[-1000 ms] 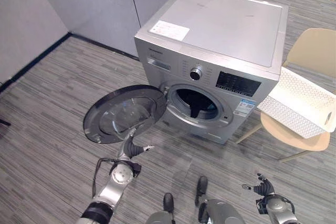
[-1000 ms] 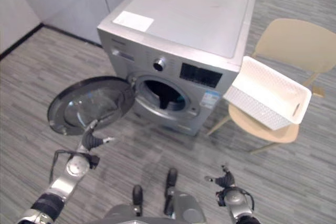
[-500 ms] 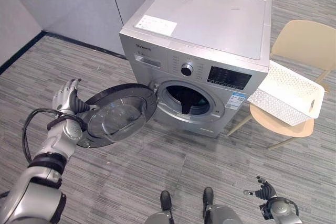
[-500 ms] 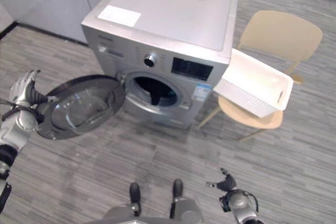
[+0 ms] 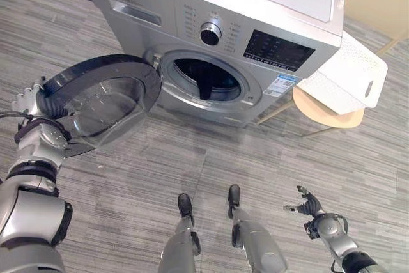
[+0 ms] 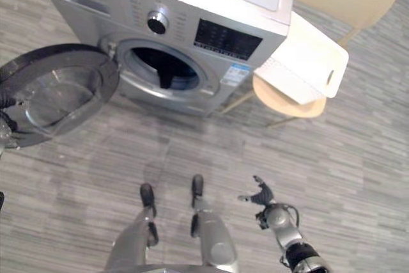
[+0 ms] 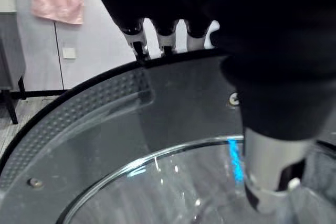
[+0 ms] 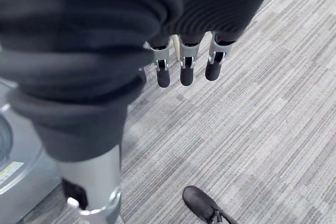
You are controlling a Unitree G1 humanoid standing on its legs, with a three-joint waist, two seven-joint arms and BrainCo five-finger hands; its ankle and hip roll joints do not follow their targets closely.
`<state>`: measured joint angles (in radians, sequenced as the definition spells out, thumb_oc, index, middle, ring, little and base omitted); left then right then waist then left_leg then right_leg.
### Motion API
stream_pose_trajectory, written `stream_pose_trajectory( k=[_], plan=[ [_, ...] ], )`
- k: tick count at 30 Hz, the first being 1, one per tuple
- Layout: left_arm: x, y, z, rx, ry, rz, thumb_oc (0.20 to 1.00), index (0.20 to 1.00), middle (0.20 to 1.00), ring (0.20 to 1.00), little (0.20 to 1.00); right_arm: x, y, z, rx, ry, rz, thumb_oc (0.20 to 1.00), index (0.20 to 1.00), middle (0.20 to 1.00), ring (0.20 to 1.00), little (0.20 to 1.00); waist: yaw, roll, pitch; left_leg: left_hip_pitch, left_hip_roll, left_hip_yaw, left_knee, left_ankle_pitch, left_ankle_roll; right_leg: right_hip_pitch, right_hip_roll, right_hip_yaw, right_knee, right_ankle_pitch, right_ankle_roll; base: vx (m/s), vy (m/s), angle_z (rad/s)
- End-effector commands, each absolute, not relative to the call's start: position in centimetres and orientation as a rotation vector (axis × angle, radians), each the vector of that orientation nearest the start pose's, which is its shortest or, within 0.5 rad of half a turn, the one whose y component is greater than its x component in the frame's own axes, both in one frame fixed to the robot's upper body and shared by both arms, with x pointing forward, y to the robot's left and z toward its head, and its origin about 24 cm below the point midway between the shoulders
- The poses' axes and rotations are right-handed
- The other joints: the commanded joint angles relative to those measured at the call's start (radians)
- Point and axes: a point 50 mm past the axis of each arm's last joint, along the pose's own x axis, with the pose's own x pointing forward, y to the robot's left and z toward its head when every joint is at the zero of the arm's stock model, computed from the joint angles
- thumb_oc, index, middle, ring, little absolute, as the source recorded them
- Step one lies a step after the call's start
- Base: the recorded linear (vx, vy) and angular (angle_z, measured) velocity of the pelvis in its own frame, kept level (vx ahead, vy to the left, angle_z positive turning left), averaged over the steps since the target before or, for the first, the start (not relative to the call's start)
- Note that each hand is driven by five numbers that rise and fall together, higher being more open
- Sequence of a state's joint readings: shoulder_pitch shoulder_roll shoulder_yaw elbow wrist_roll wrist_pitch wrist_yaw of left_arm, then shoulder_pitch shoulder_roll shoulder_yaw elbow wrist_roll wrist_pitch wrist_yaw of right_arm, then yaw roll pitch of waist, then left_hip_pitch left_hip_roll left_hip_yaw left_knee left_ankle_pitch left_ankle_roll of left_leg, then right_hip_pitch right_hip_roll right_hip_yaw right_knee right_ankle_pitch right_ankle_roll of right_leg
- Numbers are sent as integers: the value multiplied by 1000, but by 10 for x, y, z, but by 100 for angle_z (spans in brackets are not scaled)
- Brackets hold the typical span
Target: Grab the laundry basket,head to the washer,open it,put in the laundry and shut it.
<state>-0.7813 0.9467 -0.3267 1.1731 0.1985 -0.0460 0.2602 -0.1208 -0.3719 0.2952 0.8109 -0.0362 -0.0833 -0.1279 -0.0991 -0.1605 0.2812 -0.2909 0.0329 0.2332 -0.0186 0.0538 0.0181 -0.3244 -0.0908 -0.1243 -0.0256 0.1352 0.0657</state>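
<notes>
The silver front-loading washing machine stands with its round dark-rimmed glass door swung wide open and a dark piece of laundry hanging in the drum opening. The white perforated plastic laundry basket rests tilted on the beige chair beside the washer. The left hand lies against the door's outer edge, fingers straight over the rim, while the right hand hangs apart over the grey striped floor, fingers loosely spread, holding nothing.

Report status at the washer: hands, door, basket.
Left hand open, fingers on rim of round dark glass washer door, door wide open. Right hand open, free. White perforated laundry basket on beige chair. Nothing blocking.
</notes>
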Motion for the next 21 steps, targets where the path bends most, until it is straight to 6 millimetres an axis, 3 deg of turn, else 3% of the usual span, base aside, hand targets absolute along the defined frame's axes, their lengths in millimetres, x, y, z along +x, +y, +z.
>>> stream_pose_trajectory(
  k=[1, 3, 4, 5, 6, 7, 8, 9, 10, 11, 12, 13, 15, 16, 18, 19, 21],
  plan=[
    [313, 399, 123, 1129, 359, 535, 1000, 1000, 1000, 1000, 1000, 212, -236, -88, -560, 621, 17, 1000, 1000, 1000, 1000, 1000, 31, 36, -36, -6, 9, -48, -14, -42, -30, 38, -70, -30, 83, -66, 128, 0, 0, 0],
    [314, 377, 90, 1036, 355, 481, 1000, 1000, 1000, 1000, 1000, 210, -236, -89, -563, 627, 9, 1000, 1000, 1000, 1000, 1000, 42, 36, -35, 8, 5, -49, -15, -51, -29, 49, -74, -36, 83, -73, 123, 9, -13, -2],
    [314, 340, 56, 914, 320, 395, 1000, 1000, 1000, 1000, 1000, 208, -235, -91, -569, 637, 2, 1000, 1000, 1000, 1000, 1000, 54, 42, -33, 20, -2, -51, -14, -59, -26, 59, -79, -42, 87, -80, 119, 19, -24, -5],
    [309, 319, 37, 822, 302, 354, 1000, 1000, 1000, 1000, 1000, 207, -234, -92, -569, 639, -7, 1000, 1000, 1000, 1000, 1000, 61, 45, -31, 27, -7, -51, -13, -64, -23, 63, -79, -45, 90, -86, 117, 14, -22, -6],
    [309, 319, 37, 822, 303, 354, 1000, 1000, 1000, 1000, 1000, 206, -234, -92, -569, 639, -7, 1000, 1000, 1000, 1000, 1000, 60, 46, -32, 27, -7, -51, -13, -64, -23, 63, -79, -45, 90, -86, 117, 0, 0, 0],
    [305, 294, 23, 727, 275, 293, 1000, 1000, 1000, 1000, 1000, 205, -233, -92, -561, 640, -14, 1000, 1000, 1000, 1000, 1000, 66, 50, -30, 34, -11, -51, -13, -68, -21, 68, -81, -47, 92, -92, 115, 0, 0, 0],
    [289, 242, -2, 504, 248, 170, 1000, 1000, 1000, 1000, 1000, 208, -230, -88, -528, 616, -34, 1000, 1000, 1000, 1000, 1000, 76, 57, -24, 43, -21, -53, -8, -73, -17, 76, -84, -51, 98, -102, 110, 12, -27, 9],
    [289, 242, -2, 504, 249, 170, 1000, 1000, 1000, 1000, 1000, 207, -230, -88, -528, 616, -34, 1000, 1000, 1000, 1000, 1000, 75, 58, -24, 43, -20, -53, -8, -73, -17, 76, -84, -51, 98, -103, 110, 1, -35, 7],
    [284, 223, -7, 441, 238, 111, 1000, 1000, 1000, 1000, 1000, 209, -229, -86, -519, 606, -43, 1000, 1000, 1000, 1000, 1000, 78, 62, -22, 46, -24, -54, -5, -74, -15, 78, -85, -54, 102, -107, 107, -8, -42, 19],
    [280, 192, -5, 387, 196, -12, 1000, 1000, 1000, 1000, 1000, 210, -226, -85, -508, 596, -44, 1000, 1000, 1000, 1000, 1000, 78, 69, -16, 49, -28, -54, -3, -75, -13, 79, -86, -56, 108, -114, 104, -11, -62, 21],
    [282, 180, 0, 378, 161, -53, 1000, 1000, 1000, 1000, 1000, 211, -224, -83, -506, 585, -42, 1000, 1000, 1000, 1000, 1000, 76, 71, -14, 51, -29, -52, 0, -75, -12, 81, -87, -56, 109, -115, 103, -8, -51, 22],
    [282, 180, 0, 378, 161, -54, 1000, 1000, 1000, 1000, 1000, 211, -225, -83, -506, 585, -42, 1000, 1000, 1000, 1000, 1000, 77, 71, -14, 51, -29, -52, 0, -75, -12, 81, -87, -56, 109, -115, 103, -12, -46, 13],
    [289, 161, 15, 355, 90, -111, 1000, 1000, 1000, 1000, 1000, 213, -221, -80, -499, 563, -39, 1000, 1000, 1000, 1000, 1000, 69, 73, -10, 53, -29, -46, -1, -75, -11, 78, -87, -52, 108, -116, 103, -32, -45, 0],
    [305, 150, 31, 375, 29, -120, 1000, 1000, 1000, 1000, 1000, 214, -218, -78, -502, 550, -29, 1000, 1000, 1000, 1000, 1000, 55, 75, -9, 51, -27, -32, -3, -72, -12, 66, -87, -40, 106, -112, 105, -46, -11, -18],
    [314, 149, 40, 409, -4, -106, 1000, 1000, 1000, 1000, 1000, 215, -218, -77, -512, 542, -22, 1000, 1000, 1000, 1000, 1000, 46, 76, -11, 52, -26, -21, -6, -71, -12, 59, -86, -30, 103, -109, 105, -30, 21, -34],
    [333, 152, 56, 470, -42, -65, 1000, 1000, 1000, 1000, 1000, 214, -220, -76, -540, 537, -4, 1000, 1000, 1000, 1000, 1000, 25, 77, -16, 55, -23, -1, -14, -69, -11, 43, -80, -5, 96, -103, 106, -22, 53, -56],
    [359, 182, 77, 595, -37, 60, 1000, 1000, 1000, 1000, 1000, 214, -223, -75, -573, 534, 17, 1000, 1000, 1000, 1000, 1000, -12, 79, -23, 56, -20, 32, -20, -66, -12, 19, -70, 32, 89, -93, 108, -19, 65, -58]
  ],
)
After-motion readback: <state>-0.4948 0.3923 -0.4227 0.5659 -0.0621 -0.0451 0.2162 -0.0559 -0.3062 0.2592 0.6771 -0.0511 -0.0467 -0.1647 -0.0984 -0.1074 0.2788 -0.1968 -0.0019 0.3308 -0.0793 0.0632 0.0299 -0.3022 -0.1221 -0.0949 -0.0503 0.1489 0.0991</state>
